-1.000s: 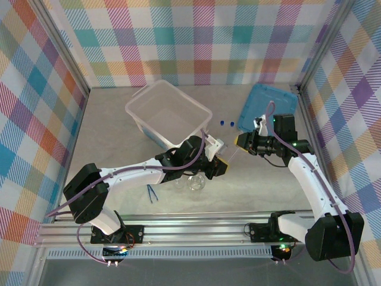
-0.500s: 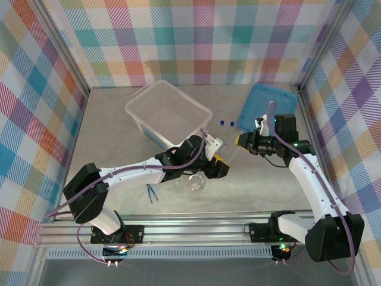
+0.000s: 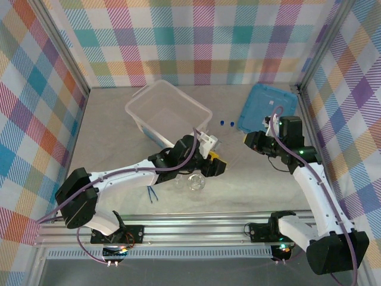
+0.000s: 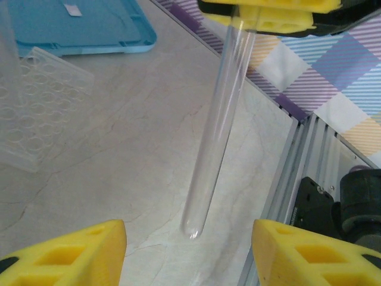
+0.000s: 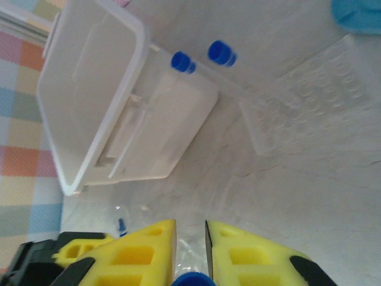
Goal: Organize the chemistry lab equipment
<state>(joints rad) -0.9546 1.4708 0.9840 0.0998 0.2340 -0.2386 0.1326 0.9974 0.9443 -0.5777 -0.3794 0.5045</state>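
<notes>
Left wrist view: one clear tube (image 4: 217,125) appears to hang clear of the surface (image 4: 119,179). Its long axis runs from the upper end, clenched in the right jaws at frame top, down and slightly left to the rounded closed end. That end lies between the left jaws, which stand released and wide on either side, touching nothing I can make out. Right wrist view: blue cap (image 5: 193,279) pinched in the right jaws, so the right arm carries the tube. Judged need: left arm backs off along the tube's axis, not across it. Top external: plastic box (image 3: 143,95) open-mouthed, near, behind and left of both jaws; two more capped tubes (image 3: 225,123) just beside it; blue lid (image 3: 268,107) to the right. Flask (image 3: 195,182) and tweezers (image 3: 152,193) crowd the left arm's near side; there is open room between the arms.
</notes>
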